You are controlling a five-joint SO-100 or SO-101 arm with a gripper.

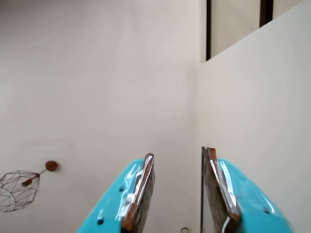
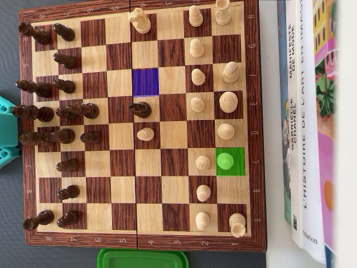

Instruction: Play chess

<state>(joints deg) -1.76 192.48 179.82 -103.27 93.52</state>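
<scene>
My turquoise plastic claw (image 1: 177, 194) stands spread and empty, its two brown-edged fingers (image 1: 141, 189) pointing up at a pale wall and a wire-cage lamp (image 1: 17, 190) at about eight o'clock in the wrist view — so I am raised well away from the play.

In the overhead view the folding wooden chessboard (image 2: 254, 111) lies on the dark grey surface (image 2: 8, 67), with only a turquoise part of my arm (image 2: 6, 137) showing at nine o'clock. One square at four o'clock is tinted green (image 2: 237, 170) and carries a piece tinted green with it (image 2: 225, 161); a purple-tinted empty square (image 2: 145, 81) sits toward eleven o'clock of centre. I judge the step to be carrying that piece to the purple square.

To do it well I should come down straight over the piece, clear of the pale pawn (image 2: 203, 162) just beside it, pinch below the rounded head and lift high over the men around it.

The pieces are smooth turned wood, glossy and slim — likely to slip or tip. Tall books (image 2: 304, 111) stand at three o'clock, a green plastic lid (image 2: 142, 258) at six.
</scene>
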